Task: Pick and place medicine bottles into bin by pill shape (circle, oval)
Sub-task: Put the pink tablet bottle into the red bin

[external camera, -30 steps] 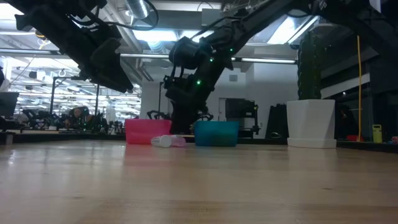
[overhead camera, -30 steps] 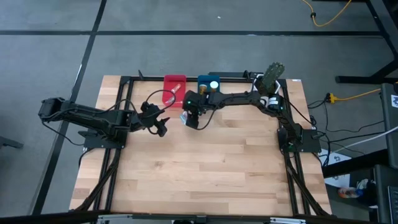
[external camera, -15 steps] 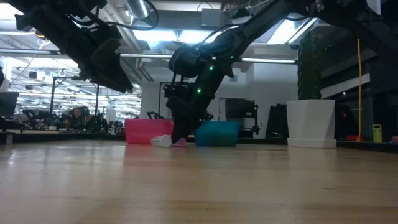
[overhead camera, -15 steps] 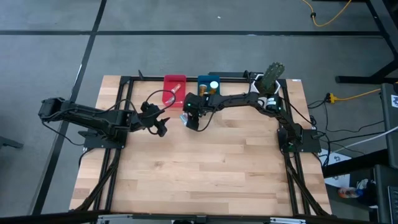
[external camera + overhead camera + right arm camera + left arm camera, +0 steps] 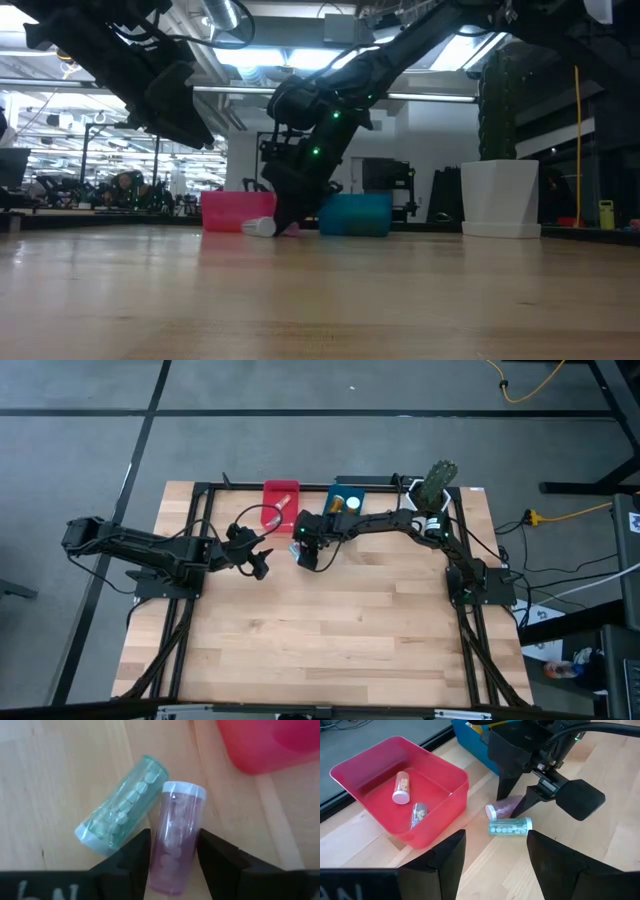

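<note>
I have the right pincer (image 5: 170,860) down at the light wooden desk (image 5: 330,630), its two dark fingers (image 5: 131,857) narrowed on either side of a small clear pink-tinted medicine bottle with a white cap (image 5: 176,840), pressing its sides. That bottle lies on its side on the desk, just in front of the red rectangular plastic bin (image 5: 400,795). Touching it along one side lies a small clear teal-tinted medicine bottle (image 5: 122,812), also on its side, with a row of pale pills showing through its wall. From the left wrist view both bottles sit between the red bin and the blue plastic bin (image 5: 345,495), near the red bin's corner. Inside the red bin I see two more bottles lying flat: a translucent orange bottle with a white cap (image 5: 401,787) and a small clear bottle (image 5: 418,814). The left pincer (image 5: 262,560) hangs above the desk a little way off, fingers partly open and holding nothing. A white pot with a green cactus (image 5: 436,495) stands at the far right corner of the desk.
</note>
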You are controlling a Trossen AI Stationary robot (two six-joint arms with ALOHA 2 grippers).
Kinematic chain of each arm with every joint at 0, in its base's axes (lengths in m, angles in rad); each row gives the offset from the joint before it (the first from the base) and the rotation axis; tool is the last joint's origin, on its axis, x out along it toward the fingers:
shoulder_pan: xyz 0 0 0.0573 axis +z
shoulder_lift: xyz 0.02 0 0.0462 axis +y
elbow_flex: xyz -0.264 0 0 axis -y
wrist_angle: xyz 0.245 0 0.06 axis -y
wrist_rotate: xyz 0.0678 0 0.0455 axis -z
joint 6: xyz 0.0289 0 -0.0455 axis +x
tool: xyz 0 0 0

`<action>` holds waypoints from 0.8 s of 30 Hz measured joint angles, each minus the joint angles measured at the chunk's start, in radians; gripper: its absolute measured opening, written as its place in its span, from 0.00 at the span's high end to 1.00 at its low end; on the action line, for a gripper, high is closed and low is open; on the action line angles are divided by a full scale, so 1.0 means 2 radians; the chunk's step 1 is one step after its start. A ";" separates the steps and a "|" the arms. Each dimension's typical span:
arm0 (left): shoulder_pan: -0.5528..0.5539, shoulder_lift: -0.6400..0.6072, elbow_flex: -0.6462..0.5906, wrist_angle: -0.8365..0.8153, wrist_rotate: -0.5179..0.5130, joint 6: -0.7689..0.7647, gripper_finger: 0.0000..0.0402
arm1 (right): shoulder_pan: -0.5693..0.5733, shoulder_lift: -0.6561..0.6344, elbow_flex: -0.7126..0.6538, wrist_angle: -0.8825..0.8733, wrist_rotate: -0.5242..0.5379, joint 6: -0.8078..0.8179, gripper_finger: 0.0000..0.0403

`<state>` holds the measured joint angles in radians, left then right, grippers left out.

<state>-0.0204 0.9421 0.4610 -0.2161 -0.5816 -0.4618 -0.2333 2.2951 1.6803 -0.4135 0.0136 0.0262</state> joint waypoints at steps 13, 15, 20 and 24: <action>0.000 0.000 0.000 0.000 0.000 0.000 0.49 | 0.000 -0.011 0.002 -0.005 0.004 -0.005 0.75; 0.000 0.000 0.000 0.000 0.000 0.000 0.49 | 0.000 -0.022 0.002 -0.009 0.009 -0.013 0.77; 0.000 0.000 0.000 0.000 0.000 0.000 0.49 | 0.000 -0.047 0.002 -0.005 0.028 -0.021 0.76; 0.000 0.000 0.000 0.000 0.000 0.000 0.49 | -0.001 -0.057 0.002 0.063 0.028 -0.054 0.75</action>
<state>-0.0200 0.9421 0.4610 -0.2157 -0.5823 -0.4614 -0.2345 2.1816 1.6843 -0.2866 0.0705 -0.0810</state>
